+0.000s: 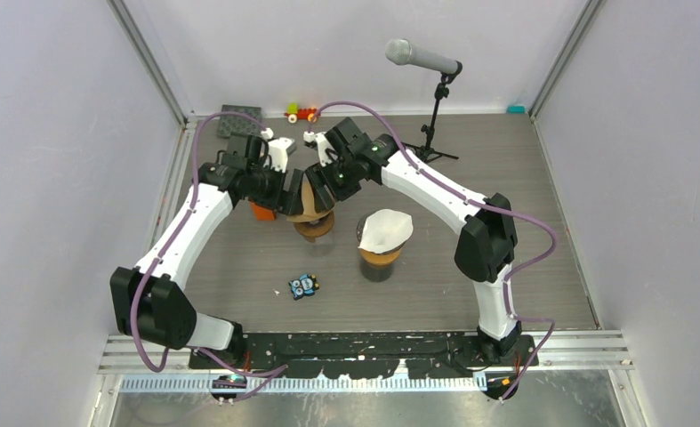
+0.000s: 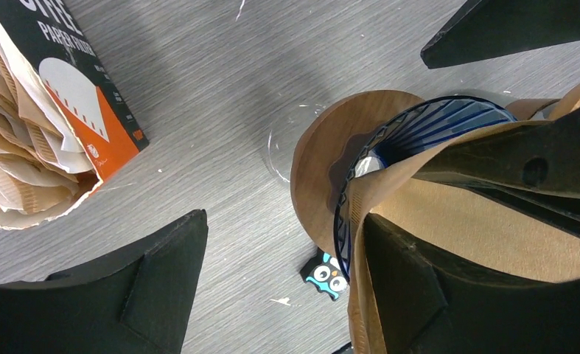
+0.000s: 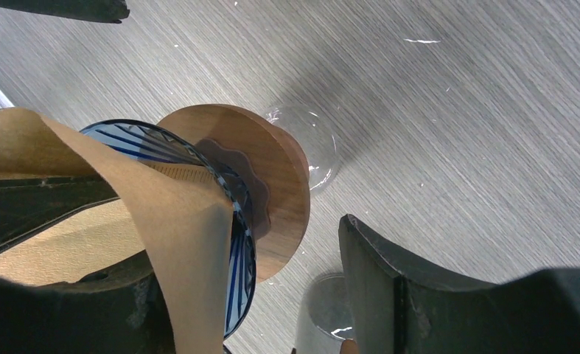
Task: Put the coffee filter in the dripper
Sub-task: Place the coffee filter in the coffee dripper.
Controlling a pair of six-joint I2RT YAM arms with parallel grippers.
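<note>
- Left gripper [image 2: 283,221]: released, jaws wide, nothing pinched. One finger is down inside the paper cone and the other hangs over the table [image 2: 272,59]. A sideways drag on the way out could pull the paper up with it.
- Coffee filter [image 2: 478,228]: the brown cone is in the mouth of the dripper [image 2: 419,122]. It looks only partly seated, because one edge stands well above the blue rim. Left like that, it may fold over or spring loose (stiff paper tends to unfurl).
- Right gripper [image 3: 250,243]: also released, jaws apart, gripping nothing. One finger seems to be inside the cone from the opposite side. The two arms crowd one small opening, so fingers could clash or the paper could tear.
- Both arms reach into something tall. The dripper rests by its wooden collar [image 2: 323,169] on a clear glass vessel [image 3: 312,144], so an off-centre shove could tip the stack.
- Filter packet [image 2: 88,96], far left: open, with brown filters fanning out of its mouth.
- Blue dripper, centre: it holds the brown filter. Whether the cone reaches the bottom is hidden.
- Second dripper [image 1: 382,255], right of the arms: it holds a white filter [image 1: 388,227] and sits on its own dark vessel, apart from the grippers.
</note>
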